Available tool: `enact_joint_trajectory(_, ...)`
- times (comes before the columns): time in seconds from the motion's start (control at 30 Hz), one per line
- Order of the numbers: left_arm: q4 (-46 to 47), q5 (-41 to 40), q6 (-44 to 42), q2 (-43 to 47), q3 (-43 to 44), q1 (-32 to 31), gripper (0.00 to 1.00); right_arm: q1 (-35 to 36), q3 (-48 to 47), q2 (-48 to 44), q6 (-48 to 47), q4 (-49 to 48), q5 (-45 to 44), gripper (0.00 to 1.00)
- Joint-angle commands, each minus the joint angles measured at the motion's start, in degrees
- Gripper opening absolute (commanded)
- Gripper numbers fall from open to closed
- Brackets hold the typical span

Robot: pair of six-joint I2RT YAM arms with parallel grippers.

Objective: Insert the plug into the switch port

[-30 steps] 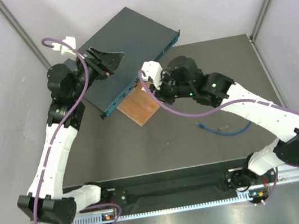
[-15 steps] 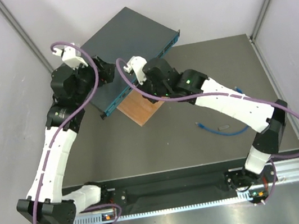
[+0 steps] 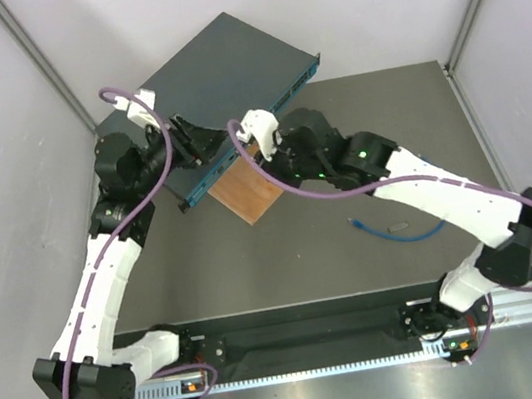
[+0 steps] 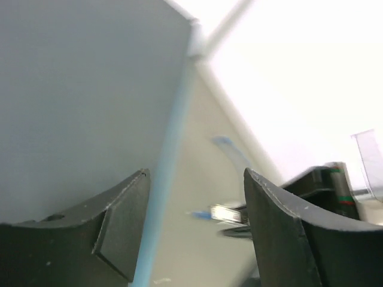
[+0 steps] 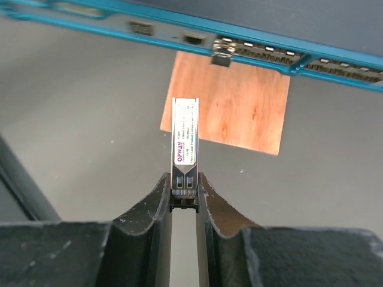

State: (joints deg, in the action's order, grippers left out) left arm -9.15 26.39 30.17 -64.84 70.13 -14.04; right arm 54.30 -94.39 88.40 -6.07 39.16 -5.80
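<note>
Plug [image 3: 355, 222] and its blue cable [image 3: 405, 232] lie on the table, well apart from the switch [image 3: 224, 64], whose front edge overlies a wooden square [image 3: 250, 192].

From the left wrist, our left gripper [image 4: 195, 176] stands wide and empty, with the switch's front edge running between its fingers.

From the right wrist, our right gripper [image 5: 184, 180] pinches a silver transceiver module [image 5: 184, 137] just short of the port row [image 5: 263, 49]. We should bring the left gripper to it, then pass it over.
</note>
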Motion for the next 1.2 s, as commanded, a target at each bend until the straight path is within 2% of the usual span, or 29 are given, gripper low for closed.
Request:
enact_joint_trajectory(0.0,18.52,15.78,22.61,1.91,-5.33,0.24,0.68,0.10,1.05,-7.18,-5.35,-6.46,5.36,0.00)
enact_joint_trajectory(0.07,21.19,15.36,27.37,2.17,-6.67,0.24,0.68,0.10,0.61,-7.45,-5.54,-6.28,5.54,0.00)
enact_joint_trajectory(0.27,22.50,15.44,32.13,2.44,-8.60,-0.72,0.66,0.28,-0.18,-8.16,-6.33,-6.29,7.30,0.00)
enact_joint_trajectory(0.33,22.59,15.62,32.67,2.61,-8.96,-1.33,0.61,0.71,-0.53,-7.81,-6.76,-6.29,7.30,0.00)
enact_joint_trajectory(0.7,20.48,15.27,32.41,2.09,-10.54,-3.97,0.49,1.51,-2.03,-6.93,-7.29,-7.60,6.07,0.00)
enact_joint_trajectory(0.8,19.96,14.92,32.40,2.00,-10.71,-4.94,0.42,1.68,-2.11,-6.84,-7.64,-7.95,6.07,0.00)
enact_joint_trajectory(0.97,20.66,14.39,33.81,1.73,-11.24,-5.20,0.08,2.38,-2.29,-6.66,-8.87,-8.13,6.07,0.01)
enact_joint_trajectory(1.03,20.57,13.95,34.51,1.65,-11.42,-5.20,0.00,2.39,-2.12,-6.75,-9.14,-8.39,6.07,0.08)
enact_joint_trajectory(1.07,20.22,13.86,34.69,1.73,-11.59,-5.20,0.00,2.39,-1.94,-7.10,-9.40,-8.66,4.59,0.16)
enact_joint_trajectory(1.1,20.13,13.60,34.69,1.91,-11.68,-5.12,0.00,2.30,-1.42,-7.36,-9.66,-8.83,4.40,0.31)
enact_joint_trajectory(1.17,19.26,12.72,34.43,2.08,-11.86,-5.03,0.00,2.39,-0.45,-8.76,-10.46,-9.27,4.74,0.35)
